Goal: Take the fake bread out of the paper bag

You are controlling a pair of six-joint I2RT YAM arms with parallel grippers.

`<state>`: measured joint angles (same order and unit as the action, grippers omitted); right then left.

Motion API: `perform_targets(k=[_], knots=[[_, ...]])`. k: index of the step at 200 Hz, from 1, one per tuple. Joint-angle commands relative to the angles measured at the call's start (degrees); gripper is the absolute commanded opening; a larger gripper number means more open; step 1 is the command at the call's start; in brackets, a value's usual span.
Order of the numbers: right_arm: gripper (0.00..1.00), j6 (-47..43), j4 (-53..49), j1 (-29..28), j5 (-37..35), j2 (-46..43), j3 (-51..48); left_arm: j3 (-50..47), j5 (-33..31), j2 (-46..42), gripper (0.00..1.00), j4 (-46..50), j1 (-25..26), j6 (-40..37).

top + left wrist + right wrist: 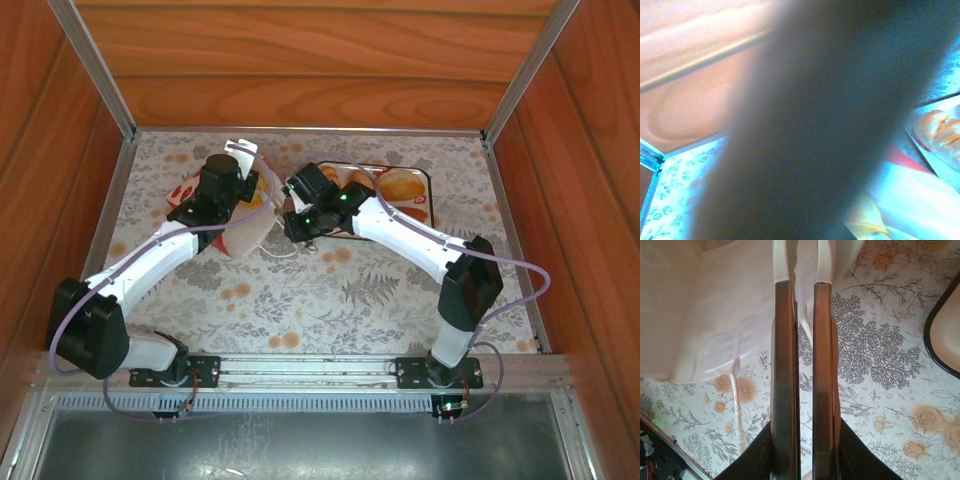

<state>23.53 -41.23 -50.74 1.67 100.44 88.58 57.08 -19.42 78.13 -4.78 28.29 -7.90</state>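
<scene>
Counter (330, 290): spread with a cloth of grey ferns and orange roses, edged by a metal rail (300, 368) on the near side.
Room: boxed in by wood-panelled walls (300, 70).
Paper bag (245, 232): stood far left of centre, between the two arms.
Fake bread (403, 186): pieces laid on a tray (432, 200), far right.
Left gripper (248, 192): jaws closed tight over the bag; any hold cannot be told.
Right gripper (804, 262): jaws all but closed at the bag's right edge.

The left arm (150, 265) and right arm (410, 235) have white shells between bulky black joints, each trailing thin lilac cables (520, 268). The right claw (803, 270) has long brown fingers (784, 365) with cream tips.
</scene>
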Motion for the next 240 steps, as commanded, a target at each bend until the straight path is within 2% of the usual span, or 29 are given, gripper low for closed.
perform_targets(k=[1,48,93,166,201,240], knots=[[0.00,0.49,-0.27,-0.79,-2.85,-2.43,-0.33,2.51,-1.76,0.86,0.00,-0.15,0.13,0.45],[0.00,-0.14,-1.94,-1.28,-4.76,-4.82,-1.14,4.93,-3.92,2.63,0.00,1.53,0.10,0.81],[0.00,0.68,-3.29,-1.45,-6.18,-12.67,-5.04,7.62,-6.51,5.82,0.00,3.34,-0.22,0.68],[0.00,4.22,-6.76,-1.40,-12.58,-21.39,-10.98,9.50,-6.51,10.02,0.00,3.73,-1.99,2.53],[0.00,5.47,-10.16,-1.42,-15.96,-23.22,-11.60,9.05,-6.59,10.56,0.00,3.89,-3.16,2.57],[0.00,6.68,-16.03,-1.39,-23.02,-23.09,-11.74,7.62,-6.55,9.03,0.00,4.15,-3.38,2.72]])
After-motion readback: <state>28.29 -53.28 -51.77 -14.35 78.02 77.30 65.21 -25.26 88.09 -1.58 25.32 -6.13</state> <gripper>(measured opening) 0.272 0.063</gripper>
